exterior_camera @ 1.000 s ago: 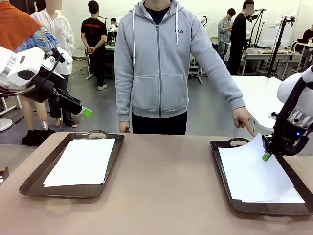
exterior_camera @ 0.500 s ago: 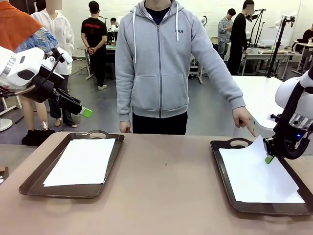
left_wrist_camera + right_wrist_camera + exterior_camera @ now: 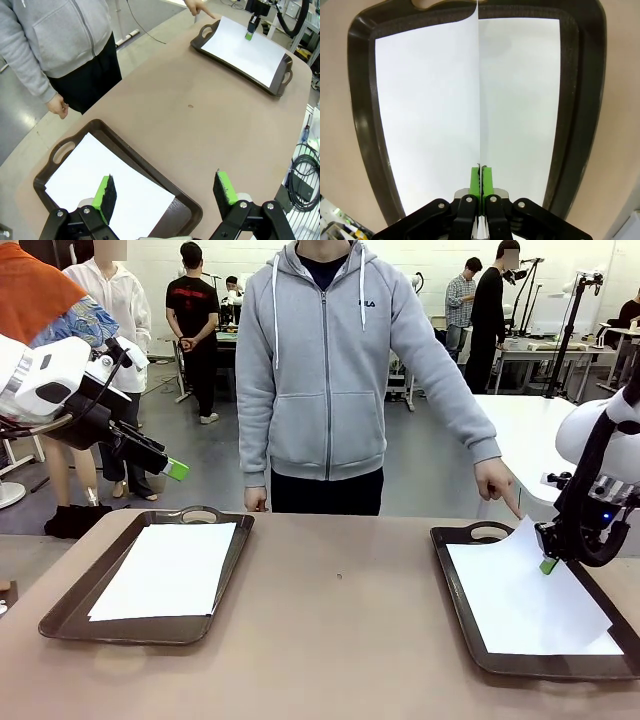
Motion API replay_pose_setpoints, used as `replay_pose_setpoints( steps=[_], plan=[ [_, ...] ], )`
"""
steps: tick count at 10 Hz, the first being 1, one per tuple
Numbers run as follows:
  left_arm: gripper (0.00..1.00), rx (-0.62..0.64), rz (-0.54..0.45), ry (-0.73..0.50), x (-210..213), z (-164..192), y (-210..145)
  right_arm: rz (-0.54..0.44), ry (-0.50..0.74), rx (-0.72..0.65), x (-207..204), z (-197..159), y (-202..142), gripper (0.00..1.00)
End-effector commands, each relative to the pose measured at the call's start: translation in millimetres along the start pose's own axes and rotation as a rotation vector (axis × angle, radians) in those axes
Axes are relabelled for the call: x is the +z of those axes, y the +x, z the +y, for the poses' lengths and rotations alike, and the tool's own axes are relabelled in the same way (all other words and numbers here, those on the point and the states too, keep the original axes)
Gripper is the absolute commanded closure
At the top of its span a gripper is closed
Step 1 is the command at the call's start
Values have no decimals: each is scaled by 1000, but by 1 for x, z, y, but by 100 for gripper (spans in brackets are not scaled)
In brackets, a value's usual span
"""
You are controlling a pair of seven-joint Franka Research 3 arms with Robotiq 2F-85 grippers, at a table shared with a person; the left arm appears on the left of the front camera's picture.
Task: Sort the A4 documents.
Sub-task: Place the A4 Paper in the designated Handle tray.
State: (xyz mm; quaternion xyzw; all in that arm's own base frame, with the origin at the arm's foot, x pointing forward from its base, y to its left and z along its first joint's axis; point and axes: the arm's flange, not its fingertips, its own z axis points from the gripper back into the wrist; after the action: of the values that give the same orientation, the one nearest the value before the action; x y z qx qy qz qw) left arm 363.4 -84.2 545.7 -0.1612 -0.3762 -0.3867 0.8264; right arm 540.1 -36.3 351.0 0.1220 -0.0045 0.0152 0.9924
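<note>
Presently right gripper (image 3: 481, 176) pinches top A4 sheet (image 3: 430, 100) by its edge over right tray (image 3: 360, 75), lowering it onto the tray; left gripper (image 3: 165, 192) wide open, empty.

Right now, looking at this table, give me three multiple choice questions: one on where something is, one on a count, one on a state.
1. Where does the person's hand point?
A. right tray
B. left tray
C. the floor

2. How many trays are on the table?
A. one
B. two
C. three

3. How is the right gripper?
A. wide open above the table
B. pinching a sheet's edge
C. holding a tray handle

Answers: 1 A, the finger points down just beyond the right tray. 2 B, that one and the left tray. 3 B, its green pads clamp the lifted sheet in the right wrist view.
</note>
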Motion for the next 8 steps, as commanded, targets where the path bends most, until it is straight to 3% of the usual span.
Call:
replay_pose_setpoints(
  steps=[1,2,3,4,5,6,7,8],
  plan=[
    [0,-10,2,1,-1,0,-1,-15,-26,-3,-2,7,8,81],
    [0,-10,2,1,-1,0,-1,-10,-30,-5,-2,7,8,78],
    [0,-10,2,1,-1,0,-1,-12,-34,-13,-2,6,7,63],
    [0,-10,2,1,-1,0,-1,-23,-50,-22,-1,5,6,60],
    [0,-10,2,1,-1,0,-1,-28,-50,-29,0,4,5,44],
    [0,-10,2,1,-1,0,-1,-30,-54,-38,0,2,4,42],
    [0,-10,2,1,-1,0,-1,-31,-56,-46,-1,1,2,26],
    [0,-10,2,1,-1,0,-1,-31,-66,-56,0,-1,1,23]
  ],
)
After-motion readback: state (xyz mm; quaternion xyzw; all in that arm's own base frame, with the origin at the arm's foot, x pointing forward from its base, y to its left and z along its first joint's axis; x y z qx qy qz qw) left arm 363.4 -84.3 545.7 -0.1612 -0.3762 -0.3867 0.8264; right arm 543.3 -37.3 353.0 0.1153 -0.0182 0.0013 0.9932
